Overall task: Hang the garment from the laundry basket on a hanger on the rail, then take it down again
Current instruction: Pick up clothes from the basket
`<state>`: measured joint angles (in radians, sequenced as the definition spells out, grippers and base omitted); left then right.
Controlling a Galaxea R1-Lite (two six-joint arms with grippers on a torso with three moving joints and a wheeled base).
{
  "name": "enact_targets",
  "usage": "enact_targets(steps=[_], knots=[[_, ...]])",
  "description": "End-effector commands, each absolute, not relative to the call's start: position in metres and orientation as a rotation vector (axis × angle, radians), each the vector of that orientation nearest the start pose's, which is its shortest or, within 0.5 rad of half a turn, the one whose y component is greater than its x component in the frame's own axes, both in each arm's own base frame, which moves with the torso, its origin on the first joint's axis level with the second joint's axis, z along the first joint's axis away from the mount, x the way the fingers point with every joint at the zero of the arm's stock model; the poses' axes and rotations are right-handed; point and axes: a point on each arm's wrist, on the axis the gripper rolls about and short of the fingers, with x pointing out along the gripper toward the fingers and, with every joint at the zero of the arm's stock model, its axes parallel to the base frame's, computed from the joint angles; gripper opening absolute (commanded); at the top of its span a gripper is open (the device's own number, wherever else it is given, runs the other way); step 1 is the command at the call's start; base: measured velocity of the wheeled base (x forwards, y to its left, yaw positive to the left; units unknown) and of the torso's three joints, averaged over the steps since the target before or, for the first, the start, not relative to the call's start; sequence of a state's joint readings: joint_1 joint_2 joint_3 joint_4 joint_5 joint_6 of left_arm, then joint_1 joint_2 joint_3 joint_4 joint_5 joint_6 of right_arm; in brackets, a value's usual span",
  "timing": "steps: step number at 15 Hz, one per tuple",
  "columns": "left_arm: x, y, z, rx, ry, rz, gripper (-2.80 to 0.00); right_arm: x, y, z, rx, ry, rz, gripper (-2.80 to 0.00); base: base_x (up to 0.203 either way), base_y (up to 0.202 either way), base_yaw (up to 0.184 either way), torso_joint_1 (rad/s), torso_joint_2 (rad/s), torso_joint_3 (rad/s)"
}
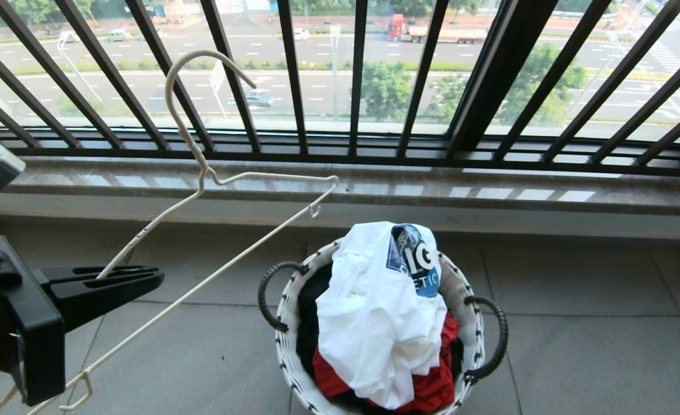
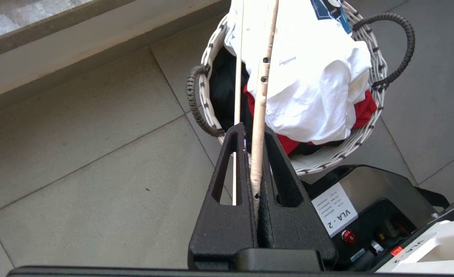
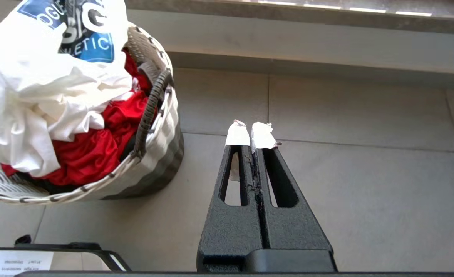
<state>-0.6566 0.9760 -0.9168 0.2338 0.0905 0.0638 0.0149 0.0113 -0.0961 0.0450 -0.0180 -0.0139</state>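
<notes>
Lying heaped in laundry basket [image 1: 286, 323]: white garment [image 1: 374, 323] over red garment [image 1: 438, 386]; left gripper [image 1: 152, 275] clamping hanger [image 1: 201, 173]; right gripper [image 3: 254, 132] closed, empty.

Bare floor tiles [image 1: 593, 323] lie open around the laundry basket [image 1: 293, 340], while the held hanger [image 1: 218, 271] slants across the approach from the left.

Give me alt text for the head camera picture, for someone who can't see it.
The left end effector is shut on one arm of a thin beige wire hanger, held up tilted beside a white woven laundry basket on the tiled floor. A white T-shirt lies crumpled on top of the basket's red and dark clothes, below a black barred window.
</notes>
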Motion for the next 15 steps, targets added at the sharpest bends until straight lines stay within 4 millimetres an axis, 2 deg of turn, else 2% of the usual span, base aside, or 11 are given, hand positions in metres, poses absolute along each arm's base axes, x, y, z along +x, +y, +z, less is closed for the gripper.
enact_targets(steps=[1, 4, 9, 11, 14, 15], knots=[[0.083, -0.061, 0.287, 0.171, 0.233, -0.570, -2.80, -0.026, -0.001, 0.122, -0.017, 0.024, 0.006, -2.80, 0.000, 0.000, 0.000, 0.000, 0.00, 0.000], [0.082, -0.060, 0.291, 0.166, 0.221, -0.560, -2.80, 0.007, 0.001, 0.154, -0.017, 0.214, 0.043, -2.80, 0.000, 0.000, 0.000, 0.000, 0.00, 0.000], [0.085, -0.061, 0.293, 0.168, 0.219, -0.512, -2.80, 0.092, 0.011, 0.201, 0.026, 0.443, 0.176, -2.80, 0.000, 0.000, 0.000, 0.000, 0.00, 0.000], [0.084, -0.060, 0.295, 0.165, 0.211, -0.510, -2.80, 0.120, 0.032, 0.217, 0.050, 0.480, 0.305, -2.80, 0.000, 0.000, 0.000, 0.000, 0.00, 0.000], [0.084, -0.060, 0.299, 0.158, 0.200, -0.493, -2.80, 0.155, 0.076, 0.219, 0.032, 0.572, 0.387, -2.80, 0.000, 0.000, 0.000, 0.000, 0.00, 0.000], [0.083, -0.059, 0.299, 0.159, 0.197, -0.481, -2.80, 0.160, 0.092, 0.222, 0.045, 0.576, 0.409, -2.80, 0.000, 0.000, 0.000, 0.000, 0.00, 0.000]])
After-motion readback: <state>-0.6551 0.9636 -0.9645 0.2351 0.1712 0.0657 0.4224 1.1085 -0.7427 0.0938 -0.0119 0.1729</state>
